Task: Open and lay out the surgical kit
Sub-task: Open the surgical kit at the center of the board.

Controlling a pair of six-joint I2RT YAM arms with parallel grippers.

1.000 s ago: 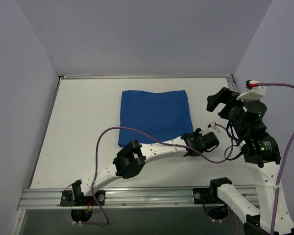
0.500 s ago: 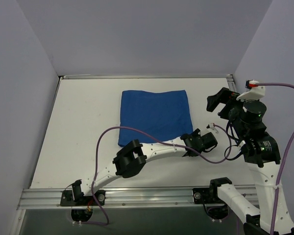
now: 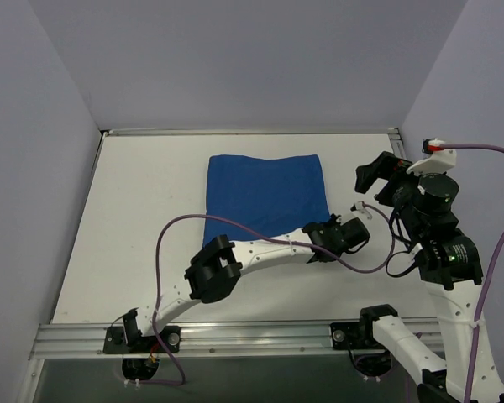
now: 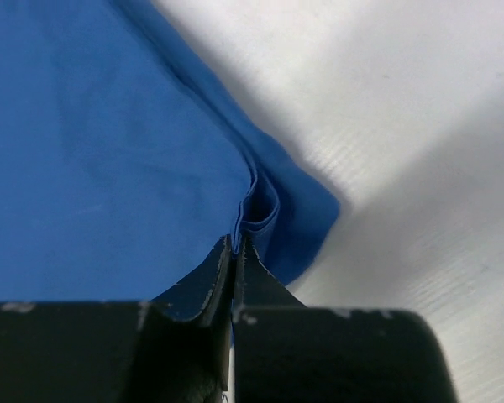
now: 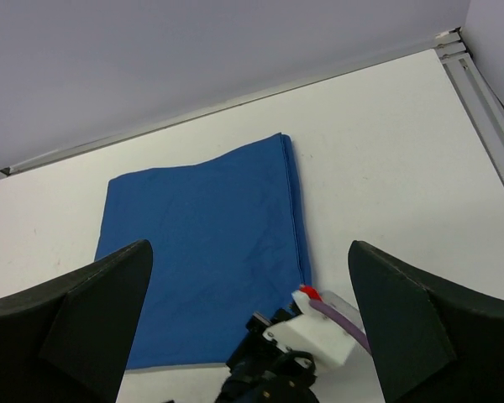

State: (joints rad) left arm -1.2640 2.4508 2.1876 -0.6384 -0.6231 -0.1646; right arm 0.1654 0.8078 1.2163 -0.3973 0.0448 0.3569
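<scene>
The surgical kit is a folded royal-blue cloth wrap [image 3: 265,198] lying flat on the white table, also seen in the right wrist view [image 5: 203,243]. My left gripper [image 3: 322,235] is at its near right corner, shut on a fold of the blue cloth [image 4: 256,210], which puckers up between the jaws. My right gripper [image 3: 375,175] is open and empty, raised to the right of the wrap. No tray, instruments or packets are in sight.
A metal rail [image 3: 252,132] runs along the table's far edge and another along the right edge [image 5: 479,101]. Grey walls close in the table on three sides. A purple cable [image 3: 235,227] loops over the left arm.
My left gripper has moved slightly up and left onto the wrap's near right corner. The right arm has barely moved.
</scene>
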